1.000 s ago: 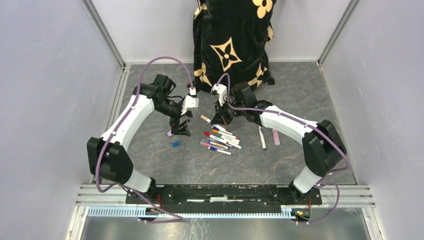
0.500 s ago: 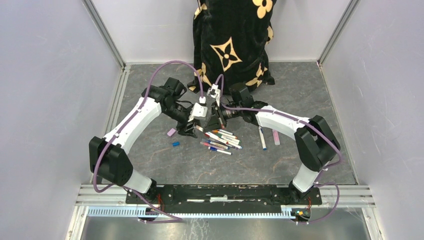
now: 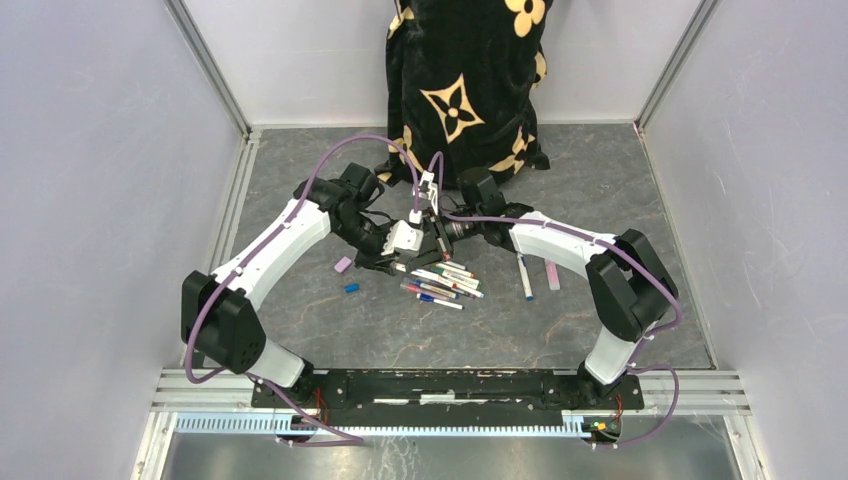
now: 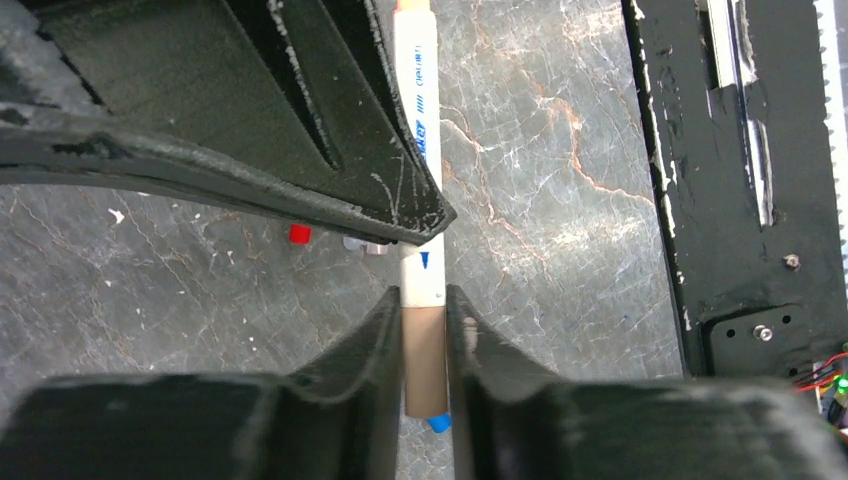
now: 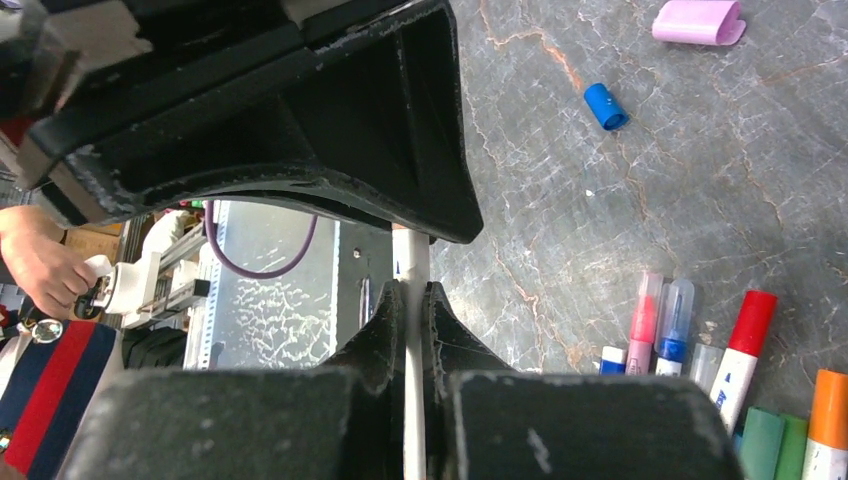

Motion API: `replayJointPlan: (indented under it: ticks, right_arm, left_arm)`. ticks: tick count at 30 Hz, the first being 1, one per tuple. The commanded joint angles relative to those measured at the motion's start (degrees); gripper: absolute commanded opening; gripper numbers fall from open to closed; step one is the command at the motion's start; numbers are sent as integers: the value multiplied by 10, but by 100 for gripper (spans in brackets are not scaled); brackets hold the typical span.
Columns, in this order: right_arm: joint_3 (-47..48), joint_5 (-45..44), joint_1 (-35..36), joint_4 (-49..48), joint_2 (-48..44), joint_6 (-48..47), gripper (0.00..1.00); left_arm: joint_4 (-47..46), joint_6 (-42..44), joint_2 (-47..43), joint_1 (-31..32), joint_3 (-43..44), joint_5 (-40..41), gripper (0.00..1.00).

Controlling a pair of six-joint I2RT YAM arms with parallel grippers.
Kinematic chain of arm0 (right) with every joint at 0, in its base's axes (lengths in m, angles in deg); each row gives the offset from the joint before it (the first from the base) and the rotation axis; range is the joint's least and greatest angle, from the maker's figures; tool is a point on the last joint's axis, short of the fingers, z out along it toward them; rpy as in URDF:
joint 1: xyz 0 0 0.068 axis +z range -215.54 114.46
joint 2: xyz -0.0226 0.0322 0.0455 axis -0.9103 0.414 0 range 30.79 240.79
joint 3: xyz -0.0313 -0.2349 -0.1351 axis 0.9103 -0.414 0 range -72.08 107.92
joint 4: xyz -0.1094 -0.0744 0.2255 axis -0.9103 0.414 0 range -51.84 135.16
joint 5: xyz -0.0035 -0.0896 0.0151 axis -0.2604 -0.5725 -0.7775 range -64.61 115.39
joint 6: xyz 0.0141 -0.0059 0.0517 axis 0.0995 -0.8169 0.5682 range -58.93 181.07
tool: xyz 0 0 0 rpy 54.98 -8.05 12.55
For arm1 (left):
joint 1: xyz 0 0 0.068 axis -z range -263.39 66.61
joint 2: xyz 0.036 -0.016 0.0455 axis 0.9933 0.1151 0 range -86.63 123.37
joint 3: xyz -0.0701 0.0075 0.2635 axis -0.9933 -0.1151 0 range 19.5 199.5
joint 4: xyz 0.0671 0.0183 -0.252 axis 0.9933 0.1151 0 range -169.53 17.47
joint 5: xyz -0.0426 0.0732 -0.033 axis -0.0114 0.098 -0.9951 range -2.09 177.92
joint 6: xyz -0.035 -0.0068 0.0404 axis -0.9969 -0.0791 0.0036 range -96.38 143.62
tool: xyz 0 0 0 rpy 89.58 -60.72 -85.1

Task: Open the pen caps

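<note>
Grey marbled table point(image 3: 620, 200) forms the work surface, enclosed by plain pale walls. A black cloth point(image 3: 465, 80) with gold flower prints stands at the far edge. Both arms meet above the middle of the table, just beyond the pile of pens point(image 3: 440, 280). Right gripper point(image 5: 413, 292): clamped tight on the white barrel of one pen point(image 4: 418, 100), which is held above the table. Left gripper point(image 4: 422, 297): its two fingers point(image 4: 375, 340) press on either side of the brownish cap point(image 4: 424, 365) at the end of the same pen, so it grips the cap. The cap is on the barrel, and a loose blue cap on the table shows past its outer end. The pile lies on the table on the near side of the grippers. Its pens lie side by side and touching, with red, green, orange, pink and blue ends visible in the right wrist view. Two more pens lie apart to the right of the pile: a white pen point(image 3: 524, 276) with a blue end and, just beside it, a pink pen point(image 3: 551, 274). Two loose caps lie on the table to the left of the pile, near each other: a pink cap point(image 3: 343, 265) and a blue cap point(image 3: 351, 288).
</note>
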Motion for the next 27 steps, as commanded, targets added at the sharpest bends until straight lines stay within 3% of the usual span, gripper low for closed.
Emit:
replayJointPlan:
  ticks: [1,3,6,8,10,14,18,19,23,27]
  right_arm:
    - [22,22,-1,-18,1,-2,0]
    - [23,22,0,-16,1,-3,6]
    - [24,15,7,-23,3,2,34]
    - [27,14,16,-24,12,6,44]
    - [32,15,22,-29,21,12,46]
    - [37,15,24,-39,35,25,40]
    - [38,-2,18,-26,34,20,3]
    - [35,-7,15,-17,32,15,0]
    - [1,-30,-8,41,9,-27,0]
    - [-24,-66,-26,131,0,-98,0]
  left_arm:
    - [6,22,-18,5,-3,21,20]
    - [-3,16,-22,6,-4,24,3]
    - [-18,6,-30,8,-7,21,2]
    - [-27,-1,-36,9,-8,19,2]
    - [-31,-4,-40,8,-7,17,2]
    - [-31,-7,-45,9,-7,16,2]
    - [-23,2,-46,9,-11,26,2]
    - [-20,6,-46,9,-13,36,2]
    - [-29,35,-48,-4,-40,113,2]
    - [-22,88,-37,-74,-32,142,2]
